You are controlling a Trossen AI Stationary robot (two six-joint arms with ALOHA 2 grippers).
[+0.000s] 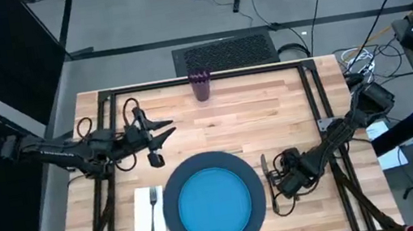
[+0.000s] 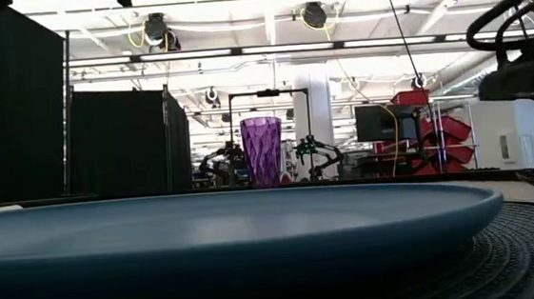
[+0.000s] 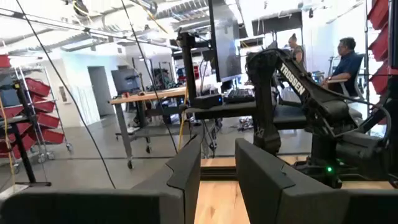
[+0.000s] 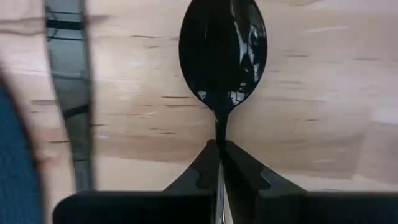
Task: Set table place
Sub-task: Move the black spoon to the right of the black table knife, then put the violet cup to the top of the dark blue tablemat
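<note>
Table place items lay on the surface (image 1: 287,103): napkin (image 1: 147,220) with fork (image 1: 152,214), blue plate (image 1: 216,205), knife (image 1: 265,169). Left pincer (image 1: 166,131) waited apart. Right pincer (image 4: 220,163), clamped on the spoon (image 4: 222,53), ought to lower it parallel, just beside the knife.

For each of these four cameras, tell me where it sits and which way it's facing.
High view: overhead, straight down on the table; both arms show, left gripper, right gripper.
Low view: at tabletop height, level across the blue plate to the cup; an arm shows at upper right.
Left wrist view: on the left arm, facing past its open fingers into the room and the right arm's base.
Right wrist view: on the right arm, down at the spoon its gripper pinches, knife alongside.
High and low views share plate and cup.
</note>
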